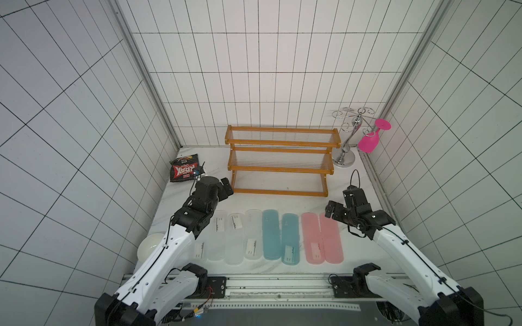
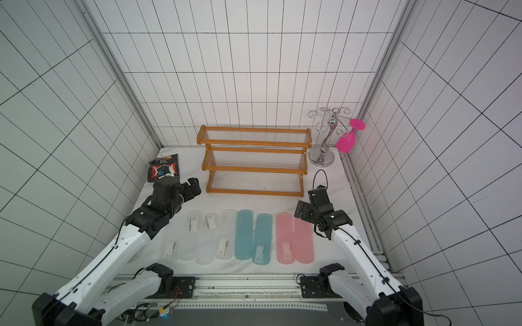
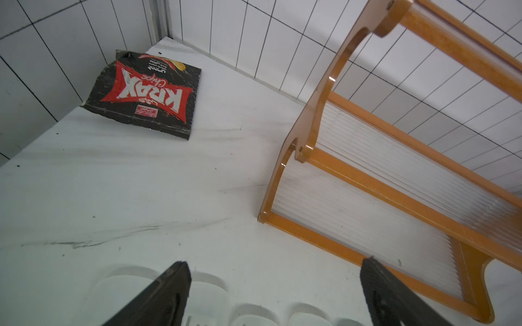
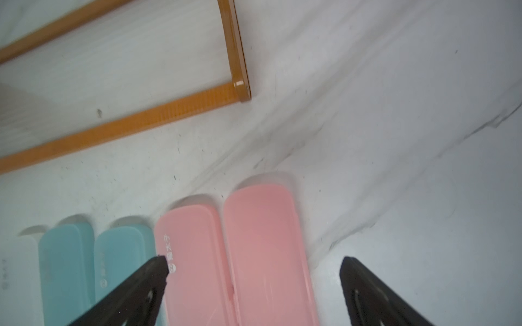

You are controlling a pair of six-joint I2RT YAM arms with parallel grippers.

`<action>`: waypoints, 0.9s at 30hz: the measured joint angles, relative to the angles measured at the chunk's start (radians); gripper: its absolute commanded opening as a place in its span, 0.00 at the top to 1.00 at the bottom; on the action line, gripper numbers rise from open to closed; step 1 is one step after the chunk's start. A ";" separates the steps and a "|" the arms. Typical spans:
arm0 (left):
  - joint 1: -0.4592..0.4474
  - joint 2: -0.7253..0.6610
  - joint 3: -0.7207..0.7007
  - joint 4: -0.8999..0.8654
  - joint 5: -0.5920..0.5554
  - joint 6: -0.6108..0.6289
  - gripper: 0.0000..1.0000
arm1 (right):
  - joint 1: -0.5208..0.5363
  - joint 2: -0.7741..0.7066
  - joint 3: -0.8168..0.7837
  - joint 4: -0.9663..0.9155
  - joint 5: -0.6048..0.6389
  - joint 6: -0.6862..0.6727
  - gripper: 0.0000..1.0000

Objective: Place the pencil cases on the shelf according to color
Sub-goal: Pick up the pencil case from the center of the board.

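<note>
Stage: nothing shelved yet; all eight cases lie on the table; a first pick looks to be the step in hand.
Cases: one row across the near half of the table, side by side, touching or almost so. From the left: four clear cases, two teal cases, two pink cases.
Shelf: far centre, beyond the row and apart from it; no tier holds anything.
Long axis: every case runs near to far, far end towards the shelf.
Right gripper: jaws spread wide, holding nothing. It is over the far ends of the pink cases, one finger above the left pink one, the other past the right one, over bare table.
Key relation: the pink cases lie below the right gripper and run off to its near side. The spread goes across their width, so a drop and squeeze would likely take the narrow sides. Both pink cases sit partly within the span, so two may be caught at once.
Left gripper: jaws spread wide, empty; between the far ends of the clear cases and the shelf's left foot.
Nearer arm: right for pink, left for clear; teal about midway.
Hidden: the leftmost clear case is mostly under the left arm, with only its near end and label showing. A pale round thing at the table's left edge is partly behind that arm and cannot be identified.
Hard to make out: the label print; the right wrist view is soft.
Others: chip bag far left; stand and goblet far right.
</note>
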 measured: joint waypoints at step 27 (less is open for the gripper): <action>-0.133 -0.070 -0.006 -0.075 0.057 -0.060 0.02 | 0.062 0.342 -0.011 0.011 -0.023 0.044 0.00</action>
